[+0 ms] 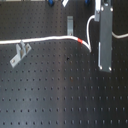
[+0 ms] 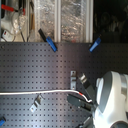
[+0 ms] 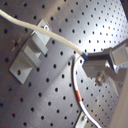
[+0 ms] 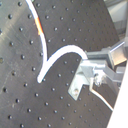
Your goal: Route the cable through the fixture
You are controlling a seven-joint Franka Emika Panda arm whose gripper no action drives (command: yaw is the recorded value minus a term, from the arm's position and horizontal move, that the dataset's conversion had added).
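Surface: black perforated board | cable (image 1: 50, 39) runs along it to the first exterior view's left edge, passing just beside the fixture (image 1: 20, 52) | your hand (image 3: 92, 64) grasps the cable some way from its red band (image 1: 80, 39) | fixture lies well away toward the first exterior view's left.

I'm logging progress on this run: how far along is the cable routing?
Done: the claw seems to grip the cable. In hand: the cable lies stretched across the board, passing beside the fixture. Left: seating it in the fork, which looks empty in the first exterior view.
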